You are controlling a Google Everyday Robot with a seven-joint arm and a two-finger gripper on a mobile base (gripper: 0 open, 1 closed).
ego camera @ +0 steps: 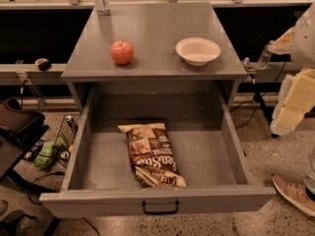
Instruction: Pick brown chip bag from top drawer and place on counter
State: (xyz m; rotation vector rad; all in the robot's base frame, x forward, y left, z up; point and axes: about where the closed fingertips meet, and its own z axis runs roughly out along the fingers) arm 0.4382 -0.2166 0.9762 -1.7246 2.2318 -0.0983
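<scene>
**Drawer open, bag lying flat, arm off to the side**

The top drawer (231, 146) stands pulled well out, which leaves its floor open to me from above. Directly behind and above the drawer is the counter (152, 26), where I judge the bare strip along its front edge to be the easiest drop spot.

The robot arm (298, 95), in pale padding, hangs beyond the drawer's right wall, clear of the opening.

The brown chip bag (151, 154) lies flat on the drawer floor, printed face up, a little left of the drawer's middle. Its long axis runs nearly back to front, skewed so that one tan end points to the drawer's back left. The other tan end almost touches the front wall. A grasp across its narrow waist looks most sensible to me.

On the counter above the drawer's back right sits a white bowl (198, 50), with a red apple (122, 52) above the back left.

The gripper (255, 63) hovers off the counter's right front corner, above the drawer's right wall; it is spread wide open.
</scene>
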